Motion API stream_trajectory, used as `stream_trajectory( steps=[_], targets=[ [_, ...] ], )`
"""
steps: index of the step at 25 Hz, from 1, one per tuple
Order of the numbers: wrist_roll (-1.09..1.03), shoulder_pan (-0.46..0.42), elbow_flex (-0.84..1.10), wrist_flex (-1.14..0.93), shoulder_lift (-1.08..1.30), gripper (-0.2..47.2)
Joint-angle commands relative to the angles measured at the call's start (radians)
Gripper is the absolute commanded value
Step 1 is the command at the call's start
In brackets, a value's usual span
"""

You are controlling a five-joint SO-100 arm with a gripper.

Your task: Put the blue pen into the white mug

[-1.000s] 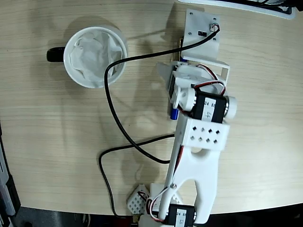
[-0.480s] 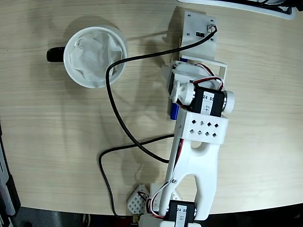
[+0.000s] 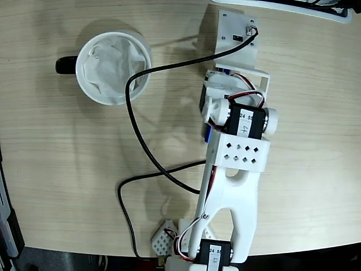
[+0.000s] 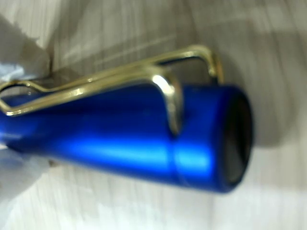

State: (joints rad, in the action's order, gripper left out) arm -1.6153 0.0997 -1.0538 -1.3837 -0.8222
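Observation:
The blue pen (image 3: 208, 133) lies on the wooden table under my white arm; only a short blue stretch shows in the fixed view. In the wrist view the blue pen (image 4: 144, 139) fills the frame, capped end to the right, with its metal clip (image 4: 120, 76) on top. My gripper (image 3: 216, 90) sits over the pen, shut on its barrel. Blurred white fingers (image 4: 19, 60) press in from the left edge, above and below the barrel. The white mug (image 3: 148, 63) stands apart at the upper left, with a black handle (image 3: 66, 65) and white paper inside.
A black cable (image 3: 133, 125) runs from the wrist camera plate (image 3: 237, 34) past the mug's right rim and loops down to the table's front edge. The arm's base (image 3: 208, 254) stands at the bottom. A white object's edge (image 3: 282, 7) shows at the top.
The gripper's left jaw has swung in against the pen and the wrist has shifted slightly. The pen and mug have stayed in place.

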Motion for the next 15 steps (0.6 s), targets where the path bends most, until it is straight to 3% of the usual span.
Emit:
stream_trajectory(
  steps=[1, 15],
  targets=[
    [-0.015, 0.0, 0.008, -0.006, -0.028, 5.5],
    [0.026, -0.021, 0.006, -0.011, -0.095, 0.2]
  ],
)
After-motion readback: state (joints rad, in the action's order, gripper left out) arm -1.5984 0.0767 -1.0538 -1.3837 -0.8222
